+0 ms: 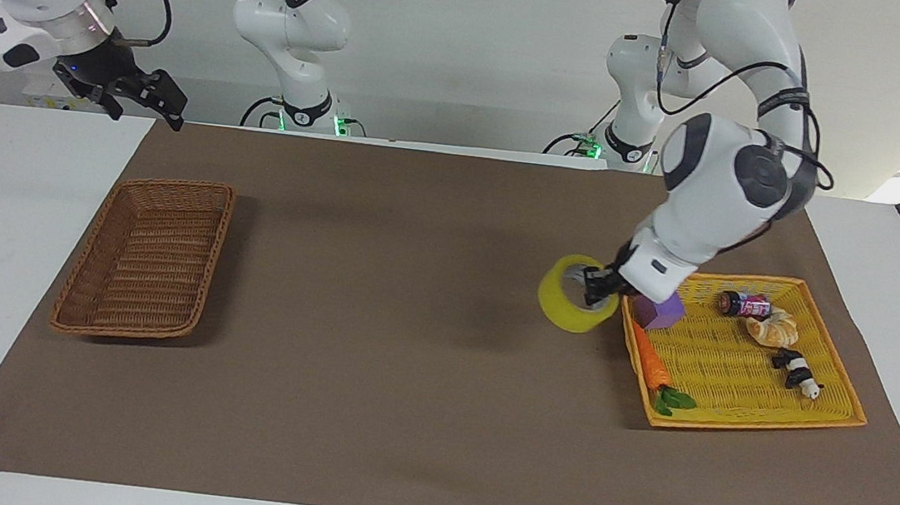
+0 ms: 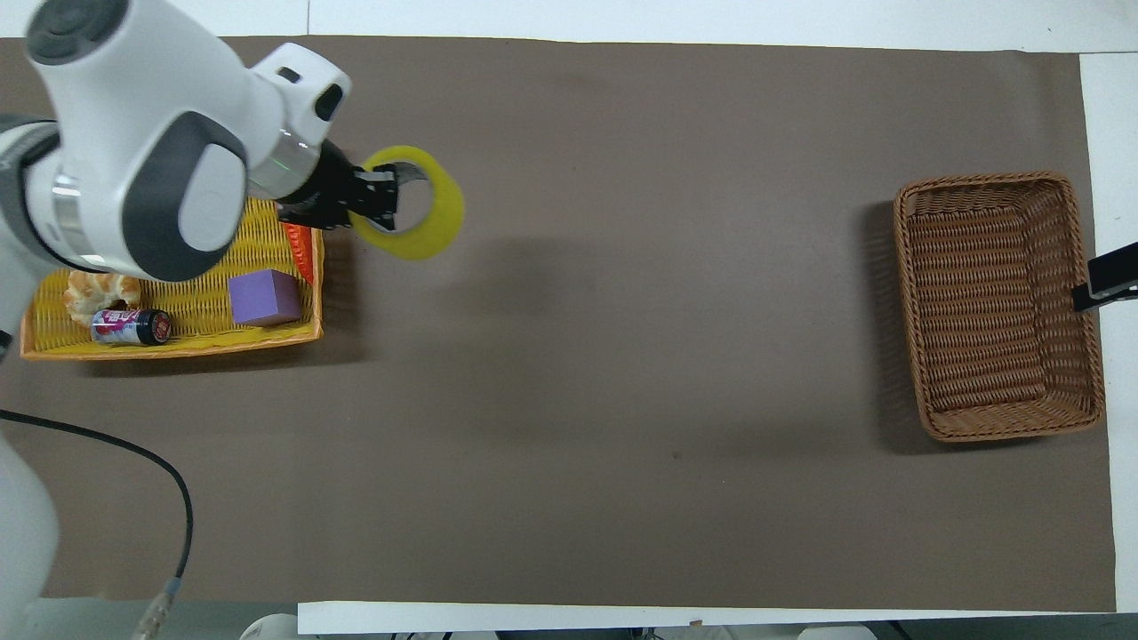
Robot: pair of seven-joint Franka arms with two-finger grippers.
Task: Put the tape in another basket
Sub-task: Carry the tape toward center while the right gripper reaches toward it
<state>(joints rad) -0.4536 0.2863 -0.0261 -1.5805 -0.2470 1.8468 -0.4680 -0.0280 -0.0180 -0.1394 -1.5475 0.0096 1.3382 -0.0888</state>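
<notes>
**Over the table, a roll held by its wall alone**

Nearest the robots, by the corner of the brown mat at the right arm's end, the right gripper (image 1: 147, 97) is hanging in the air and waiting; its fingers are wide open.

Over bare mat just beside the yellow basket (image 1: 837, 385), the left gripper (image 1: 599, 284) is carrying the tape (image 1: 574, 306) clear of the table, its fingers pinching the wall of the roll, one inside the core. The roll is tilting and hanging off one side of that pinch, so it risks swinging or sliding out during a fast crossing and dropping onto the mat short of the goal. The purple block (image 1: 659, 309) and the carrot (image 1: 648, 359) are lying close under the wrist; a dip there could knock them.

Well apart, at the right arm's end, the brown basket (image 1: 144, 256) is sitting empty. A roll released on edge could bounce off the sloping rim or roll out.
</notes>
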